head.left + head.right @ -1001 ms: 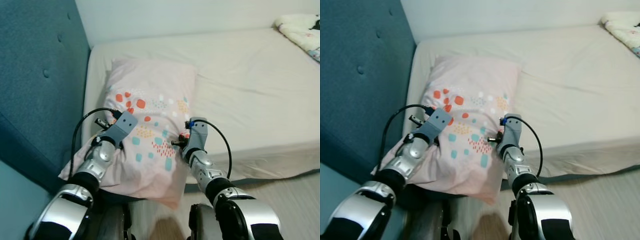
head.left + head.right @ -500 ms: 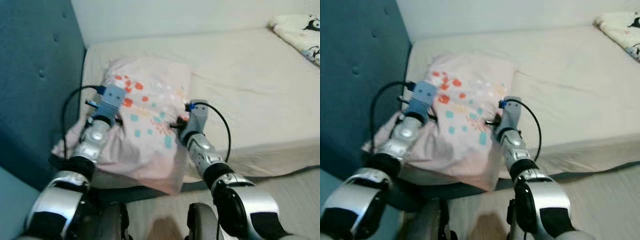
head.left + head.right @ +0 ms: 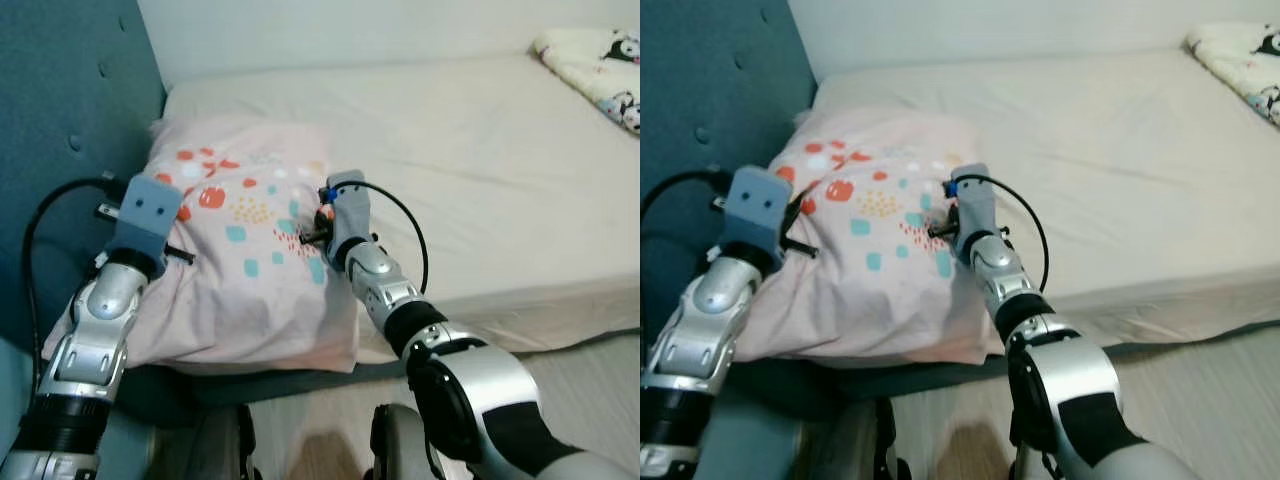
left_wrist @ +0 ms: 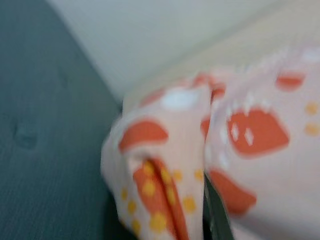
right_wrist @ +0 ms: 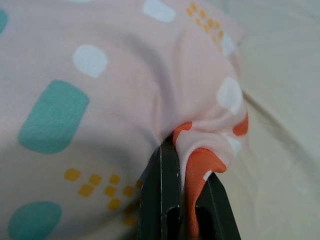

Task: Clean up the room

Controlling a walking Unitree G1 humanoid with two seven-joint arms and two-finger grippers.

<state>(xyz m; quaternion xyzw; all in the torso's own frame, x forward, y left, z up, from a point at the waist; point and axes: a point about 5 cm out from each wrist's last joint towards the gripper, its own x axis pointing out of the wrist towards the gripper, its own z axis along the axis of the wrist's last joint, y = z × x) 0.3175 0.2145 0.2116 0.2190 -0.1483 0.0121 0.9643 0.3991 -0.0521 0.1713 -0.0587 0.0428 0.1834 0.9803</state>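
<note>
The pillow (image 3: pixel 245 260) is pale pink, dotted with orange, teal, white and yellow patches. It lies at the bed's (image 3: pixel 480 160) head end, near the front corner, its near edge overhanging. I pinch a fold of its cloth on each side, bunched up.

headboard: teal, tufted (image 3: pixel 70 120), left side of scene
wall: pale (image 3: pixel 330 30), far side
blanket: white with dark cartoon print (image 3: pixel 600 70), far right corner
floor: light wood-look (image 3: pixel 590 390), near right
bed base: dark edge strip (image 3: pixel 290 375), near side
</note>
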